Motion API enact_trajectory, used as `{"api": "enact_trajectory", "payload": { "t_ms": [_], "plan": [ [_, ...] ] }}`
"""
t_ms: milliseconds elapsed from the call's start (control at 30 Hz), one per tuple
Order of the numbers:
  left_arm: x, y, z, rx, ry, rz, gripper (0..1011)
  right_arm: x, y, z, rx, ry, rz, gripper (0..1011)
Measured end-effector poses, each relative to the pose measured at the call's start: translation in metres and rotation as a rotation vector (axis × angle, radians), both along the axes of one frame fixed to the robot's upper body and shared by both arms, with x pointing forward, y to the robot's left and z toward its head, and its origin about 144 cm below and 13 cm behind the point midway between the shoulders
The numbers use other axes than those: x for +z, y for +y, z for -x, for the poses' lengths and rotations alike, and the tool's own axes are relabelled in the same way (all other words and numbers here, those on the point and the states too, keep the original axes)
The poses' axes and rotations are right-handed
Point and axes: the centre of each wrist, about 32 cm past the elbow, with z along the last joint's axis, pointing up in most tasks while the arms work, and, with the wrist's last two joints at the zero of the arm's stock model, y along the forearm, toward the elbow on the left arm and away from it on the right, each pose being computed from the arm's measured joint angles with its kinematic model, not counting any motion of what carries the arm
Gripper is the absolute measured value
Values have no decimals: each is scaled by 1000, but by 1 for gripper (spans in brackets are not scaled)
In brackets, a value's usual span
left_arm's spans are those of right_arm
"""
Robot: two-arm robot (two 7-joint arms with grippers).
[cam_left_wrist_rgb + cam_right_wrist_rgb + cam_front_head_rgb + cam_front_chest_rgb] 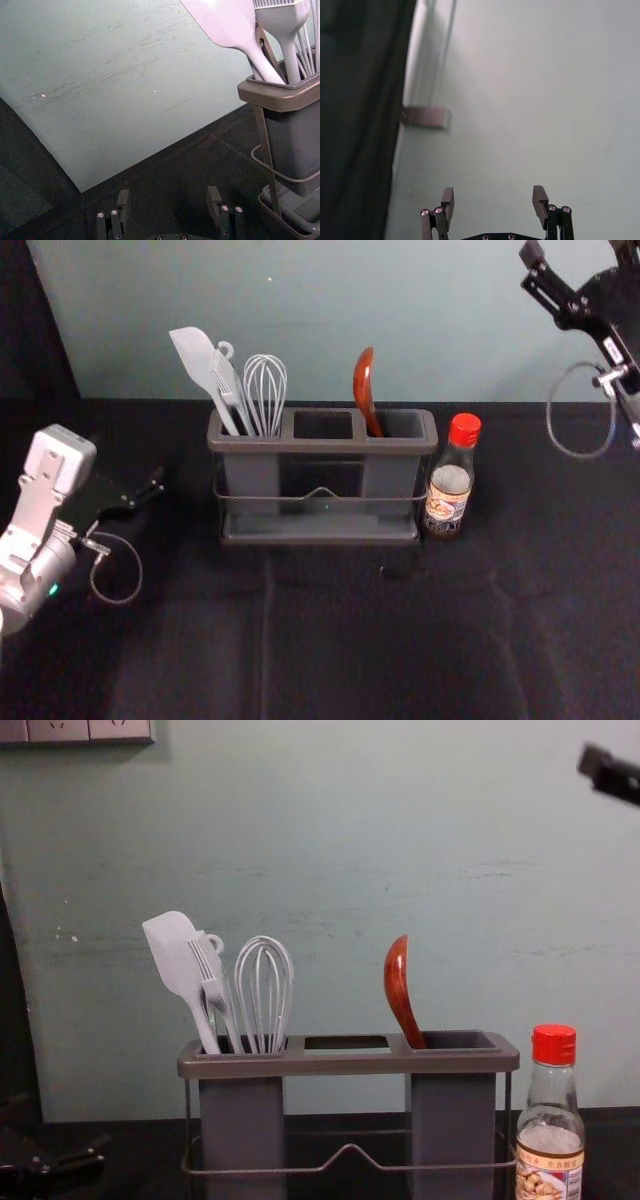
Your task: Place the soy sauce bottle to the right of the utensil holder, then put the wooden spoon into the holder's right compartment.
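My left tool (168, 197), at left, and right tool (492, 200), high at right, are hanging wide open, empty; the bottle (449, 480) is looking slick, breakable, best gripped mid-body.

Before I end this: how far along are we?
Both placements look done: the soy sauce bottle stands right of the utensil holder, and the wooden spoon leans in its right compartment. Nothing is in hand: the left gripper is open left of the holder, the right gripper open, raised far right. No step appears left.
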Motion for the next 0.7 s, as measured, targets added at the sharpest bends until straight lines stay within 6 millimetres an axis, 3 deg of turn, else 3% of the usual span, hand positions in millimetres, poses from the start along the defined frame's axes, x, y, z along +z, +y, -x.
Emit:
{"api": "enact_trajectory", "payload": {
  "t_ms": [700],
  "plan": [
    [0, 0, 0, 0, 0, 0, 1000, -50, -8, 11, -236, 285, 112, 1002]
  ]
}}
